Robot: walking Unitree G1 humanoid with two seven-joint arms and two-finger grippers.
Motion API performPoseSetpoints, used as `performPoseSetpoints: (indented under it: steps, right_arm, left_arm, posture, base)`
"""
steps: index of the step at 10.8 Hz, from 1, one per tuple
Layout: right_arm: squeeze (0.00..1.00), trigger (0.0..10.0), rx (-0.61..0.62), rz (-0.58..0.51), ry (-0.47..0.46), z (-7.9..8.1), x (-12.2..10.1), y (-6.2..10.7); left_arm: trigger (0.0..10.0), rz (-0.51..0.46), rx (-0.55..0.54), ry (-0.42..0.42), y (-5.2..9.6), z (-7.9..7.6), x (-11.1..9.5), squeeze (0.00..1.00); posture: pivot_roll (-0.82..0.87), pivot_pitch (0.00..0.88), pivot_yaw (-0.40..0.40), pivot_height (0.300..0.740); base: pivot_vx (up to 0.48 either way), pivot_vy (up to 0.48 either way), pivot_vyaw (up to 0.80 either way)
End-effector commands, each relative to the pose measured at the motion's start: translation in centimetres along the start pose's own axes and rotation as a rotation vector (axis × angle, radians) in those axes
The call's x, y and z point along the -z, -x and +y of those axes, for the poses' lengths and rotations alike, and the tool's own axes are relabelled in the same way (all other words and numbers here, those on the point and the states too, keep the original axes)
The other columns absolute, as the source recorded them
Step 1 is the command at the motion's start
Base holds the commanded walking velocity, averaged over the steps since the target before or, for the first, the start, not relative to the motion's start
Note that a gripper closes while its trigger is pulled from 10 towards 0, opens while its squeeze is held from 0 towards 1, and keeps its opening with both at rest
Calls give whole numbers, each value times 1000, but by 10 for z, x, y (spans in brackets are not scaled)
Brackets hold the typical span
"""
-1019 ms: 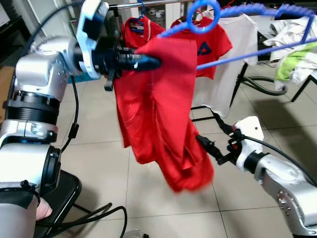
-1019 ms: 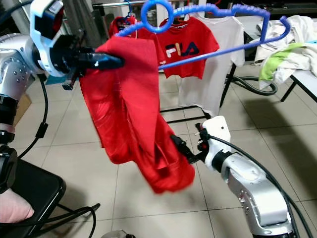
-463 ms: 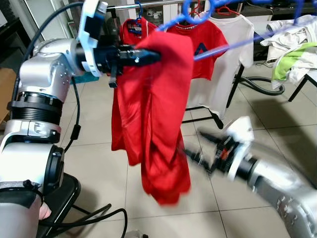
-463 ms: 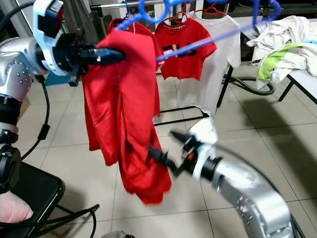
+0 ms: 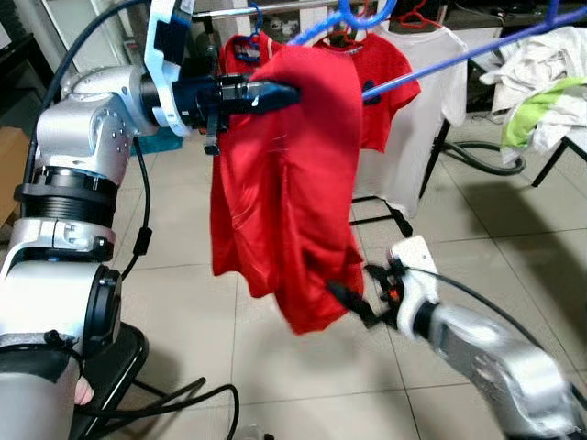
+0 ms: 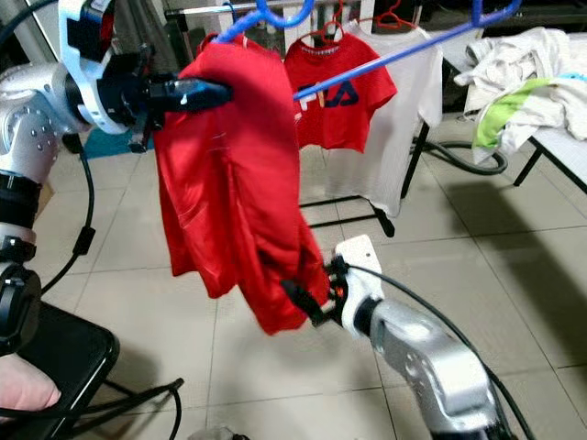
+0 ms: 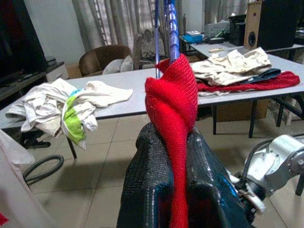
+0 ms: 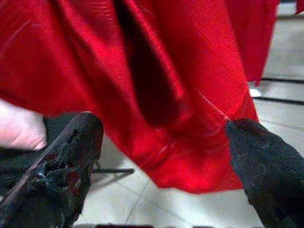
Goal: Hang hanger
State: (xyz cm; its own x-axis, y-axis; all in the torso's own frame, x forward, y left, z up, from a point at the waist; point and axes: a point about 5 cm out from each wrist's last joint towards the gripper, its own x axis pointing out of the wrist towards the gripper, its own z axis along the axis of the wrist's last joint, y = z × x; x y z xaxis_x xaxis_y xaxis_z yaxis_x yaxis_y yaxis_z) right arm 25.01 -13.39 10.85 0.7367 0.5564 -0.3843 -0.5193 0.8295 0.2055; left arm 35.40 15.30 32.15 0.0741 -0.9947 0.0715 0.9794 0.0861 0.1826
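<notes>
The left gripper point(image 5: 280, 92) is held up at head height, clamped on a fold of the red T-shirt point(image 5: 284, 192), which drapes from the blue hanger point(image 6: 367, 64) (its hook sits well in front of the clothes rack point(image 5: 275, 7), w/ no clear contact visible). The right gripper point(image 8: 161, 147) is low, fingers spread wide at the shirt's bottom hem, one fingertip point(image 8: 237, 128) touching the fabric. Behind hang a red FILA T-shirt point(image 6: 344, 92) & a white T-shirt point(image 6: 404, 119). Tile floor point(image 5: 183, 302) below.

Left gripper point(image 7: 176, 156): black fingers pinch bunched red knit cloth point(image 7: 173, 99).
Above: ridged blue plastic hanger point(image 7: 172, 28) rises upright.
</notes>
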Motion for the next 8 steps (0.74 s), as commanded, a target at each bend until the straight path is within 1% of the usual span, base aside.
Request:
performPoseSetpoints:
  steps: [1, 2, 3, 4, 5, 6, 8]
  right_arm:
    - [0, 10000, 70, -33, 26, -8, -5, -5]
    - [0, 10000, 141, -56, 31, -18, -8, -11]
    - [0, 10000, 146, -86, 38, -22, -12, -9]
    - [0, 10000, 106, -127, 68, -22, -19, -3]
    - [0, 10000, 17, -151, 108, -18, -22, 3]
    - [0, 10000, -34, -161, 132, -16, -22, 6]
    - [0, 10000, -73, -164, 145, -16, -21, 8]
  left_arm:
    - [0, -31, 2, -50, 1, -1, -16, 0]
    - [0, -23, 3, -49, 0, -1, -15, 0]
    - [0, -20, 3, -49, 0, -2, -14, 0]
    - [0, -19, 2, -49, 0, -2, -15, 0]
    - [0, -17, 2, -49, 0, -2, -15, 0]
    - [0, -17, 3, -48, 0, -3, -15, 0]
    - [0, -20, 8, -47, -2, -3, -16, 0]
  posture:
    - [-13, 0, 123, 740]
    - [-9, 0, 122, 740]
    - [-7, 0, 120, 740]
    - [-7, 0, 121, 740]
    - [-9, 0, 122, 740]
    - [-11, 0, 124, 740]
    - [-11, 0, 126, 740]
  base:
    - [0, 0, 0]
    - [0, 0, 0]
    - [0, 0, 0]
    - [0, 0, 0]
    - [0, 0, 0]
    - [0, 0, 0]
    - [0, 0, 0]
